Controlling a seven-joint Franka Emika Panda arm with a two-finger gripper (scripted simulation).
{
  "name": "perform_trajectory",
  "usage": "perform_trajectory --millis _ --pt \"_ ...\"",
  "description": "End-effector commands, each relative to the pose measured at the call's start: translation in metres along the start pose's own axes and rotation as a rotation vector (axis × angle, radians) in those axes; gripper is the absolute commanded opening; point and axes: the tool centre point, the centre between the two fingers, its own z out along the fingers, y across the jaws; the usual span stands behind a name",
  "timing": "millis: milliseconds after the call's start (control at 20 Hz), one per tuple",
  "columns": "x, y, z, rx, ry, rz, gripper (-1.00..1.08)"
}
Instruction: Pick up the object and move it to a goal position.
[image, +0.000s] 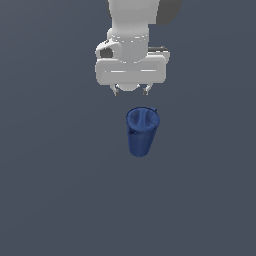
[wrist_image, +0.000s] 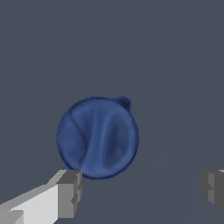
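Observation:
The object (image: 141, 131) is a dark blue tapered cup standing on the grey floor, its wide rim with a small spout turned up and its narrow base down. In the wrist view the object (wrist_image: 98, 138) shows from straight above as a blue disc with the spout at its edge. My gripper (image: 131, 90) hangs above and slightly behind it, open, with nothing between its fingers. One grey fingertip (wrist_image: 70, 192) sits just beside the cup's rim and the other fingertip (wrist_image: 213, 189) lies far off to the side, so the cup is off-centre from the gap.
A plain dark grey floor (image: 55, 200) surrounds the cup on all sides. No other objects, walls or edges show in either view.

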Motion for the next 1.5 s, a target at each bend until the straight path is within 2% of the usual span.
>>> perform_trajectory --millis 0,350,750,1100,1450 --pt "0.0 0.0 0.0 0.0 0.0 0.0 0.28" --pt "-0.001 0.014 0.008 0.004 -0.009 0.026 0.28" --pt "-0.001 0.007 -0.001 0.016 0.01 0.035 0.28" --pt "-0.003 -0.017 -0.029 0.056 0.073 0.069 0.28" --pt "-0.012 -0.059 -0.076 0.11 0.174 0.125 0.28"
